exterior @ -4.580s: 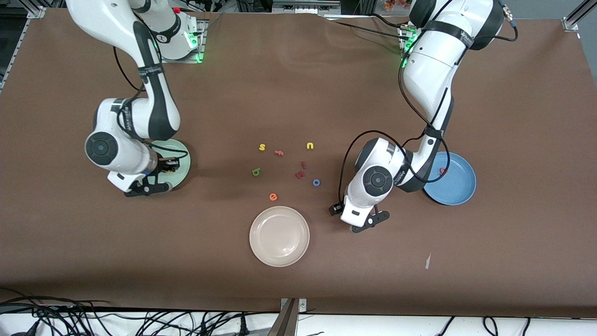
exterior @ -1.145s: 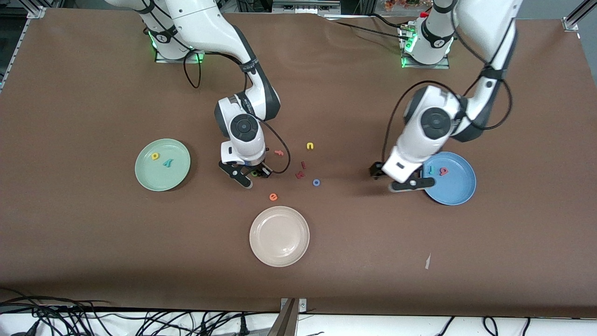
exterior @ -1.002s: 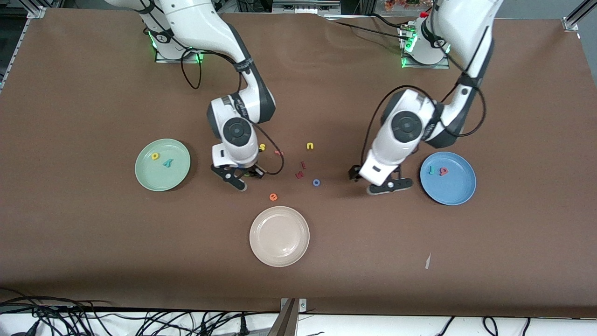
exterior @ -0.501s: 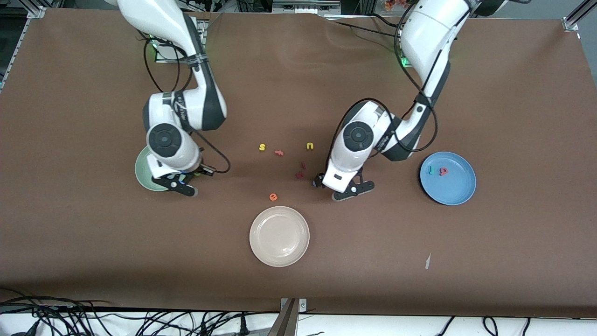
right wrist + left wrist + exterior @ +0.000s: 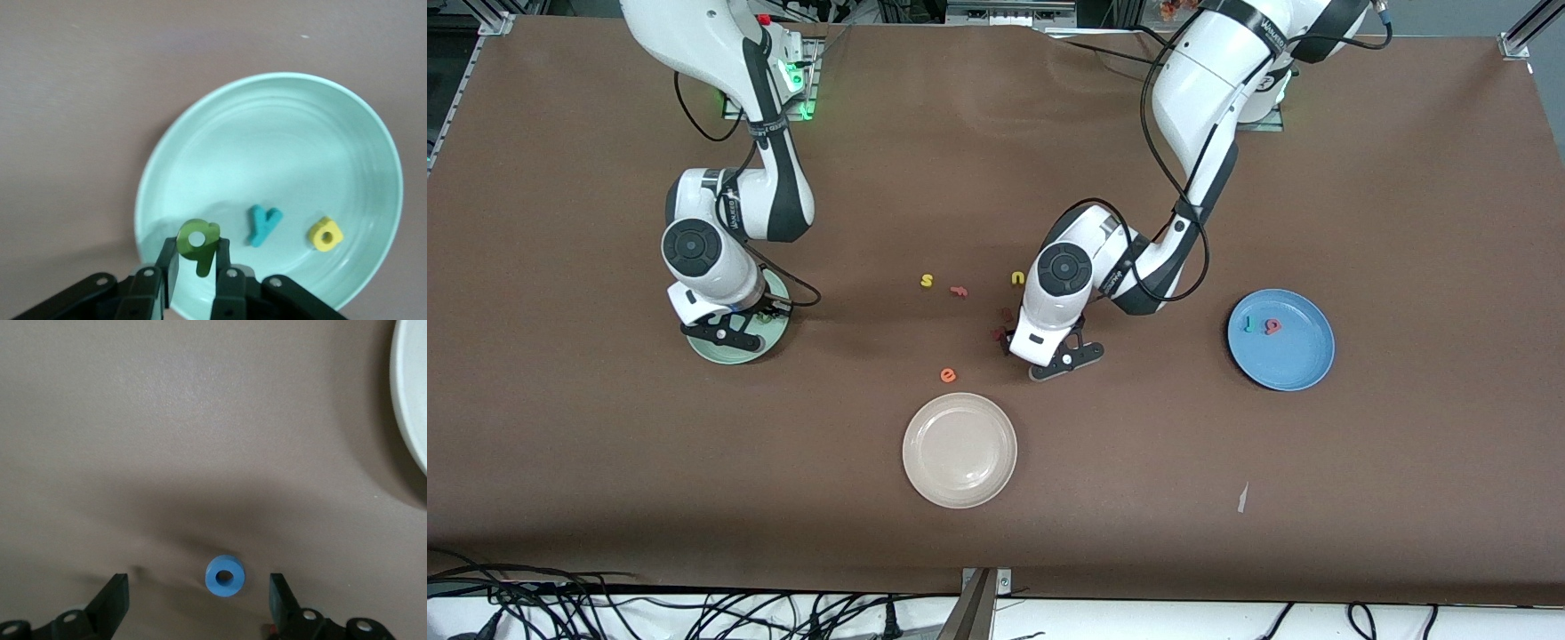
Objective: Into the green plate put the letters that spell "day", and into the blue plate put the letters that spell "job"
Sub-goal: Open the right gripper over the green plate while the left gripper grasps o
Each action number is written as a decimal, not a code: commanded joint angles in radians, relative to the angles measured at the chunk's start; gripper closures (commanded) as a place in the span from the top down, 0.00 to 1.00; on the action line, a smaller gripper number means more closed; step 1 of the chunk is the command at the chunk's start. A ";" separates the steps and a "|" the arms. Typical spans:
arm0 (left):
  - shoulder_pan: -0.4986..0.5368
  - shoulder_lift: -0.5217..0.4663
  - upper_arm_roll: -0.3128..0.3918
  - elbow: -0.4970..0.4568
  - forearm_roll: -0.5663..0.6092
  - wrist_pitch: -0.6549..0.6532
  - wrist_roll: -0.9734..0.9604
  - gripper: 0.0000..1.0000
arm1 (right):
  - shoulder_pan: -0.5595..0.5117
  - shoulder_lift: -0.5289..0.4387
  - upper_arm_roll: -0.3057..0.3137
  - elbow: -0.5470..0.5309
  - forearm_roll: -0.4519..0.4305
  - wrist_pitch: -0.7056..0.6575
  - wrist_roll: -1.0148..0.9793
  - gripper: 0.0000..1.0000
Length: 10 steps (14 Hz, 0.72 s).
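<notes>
My right gripper (image 5: 198,257) is shut on the olive-green "d" (image 5: 198,241) and holds it just above the green plate (image 5: 280,147), near the plate's rim. The teal "y" (image 5: 263,225) and yellow "a" (image 5: 325,234) lie in that plate. My left gripper (image 5: 198,603) is open and low over the table, with the blue "o" (image 5: 225,575) lying between its fingers. In the front view that "o" is hidden under the left gripper (image 5: 1045,348). The blue plate (image 5: 1294,363) holds the teal "j" (image 5: 1249,325) and the salmon "b" (image 5: 1272,326).
Loose letters lie mid-table: yellow "s" (image 5: 927,281), salmon "f" (image 5: 959,291), yellow "u" (image 5: 1017,278), dark red letters (image 5: 1000,334) beside the left gripper, and orange "e" (image 5: 948,375). A beige-white plate (image 5: 959,480) sits nearer the front camera.
The right arm carried the "d" from the middle of the table to over the green plate. The left arm swung from the blue plate to the blue "o" and lowered around it.
</notes>
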 commanded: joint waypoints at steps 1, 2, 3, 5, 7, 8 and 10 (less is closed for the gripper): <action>-0.022 0.038 0.014 0.060 -0.023 -0.028 -0.019 0.88 | -0.005 -0.053 0.000 -0.024 0.016 -0.008 -0.026 1.00; -0.022 0.039 0.014 0.060 -0.023 -0.028 -0.025 0.85 | -0.007 -0.058 0.000 -0.004 0.020 -0.049 -0.027 1.00; -0.023 0.039 0.014 0.060 -0.025 -0.028 -0.025 0.81 | -0.005 -0.064 -0.001 0.023 0.020 -0.112 -0.027 1.00; -0.023 0.041 0.014 0.060 -0.025 -0.028 -0.027 0.73 | -0.007 -0.106 -0.026 0.073 0.020 -0.210 -0.036 1.00; -0.029 0.044 0.013 0.060 -0.025 -0.028 -0.036 0.64 | -0.007 -0.143 -0.046 0.131 0.019 -0.273 -0.070 1.00; -0.031 0.047 0.014 0.060 -0.025 -0.028 -0.048 0.58 | -0.007 -0.140 -0.055 0.190 0.014 -0.340 -0.099 1.00; -0.034 0.049 0.014 0.060 -0.025 -0.028 -0.053 0.52 | -0.010 -0.127 -0.075 0.324 0.003 -0.484 -0.186 1.00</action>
